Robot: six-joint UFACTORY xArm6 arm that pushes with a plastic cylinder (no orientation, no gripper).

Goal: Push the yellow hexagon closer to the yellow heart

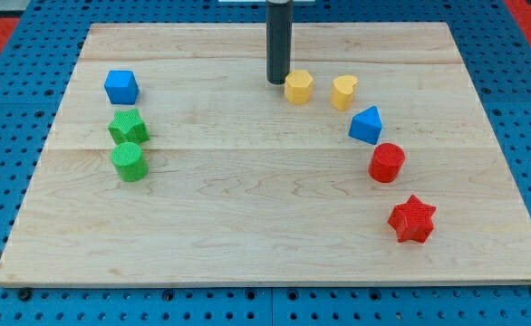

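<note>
The yellow hexagon [299, 87] lies near the top middle of the wooden board [247, 208]. The yellow heart [343, 91] lies just to its right, with a small gap between them. My tip [277, 81] stands right at the hexagon's left side, touching it or nearly so. The dark rod rises straight up from there and leaves the view at the top.
A blue triangle [366, 125], a red cylinder [387, 163] and a red star [412, 219] run down the view's right. A blue cube [120, 87], a green star [128, 126] and a green cylinder [129, 162] stand at the view's left.
</note>
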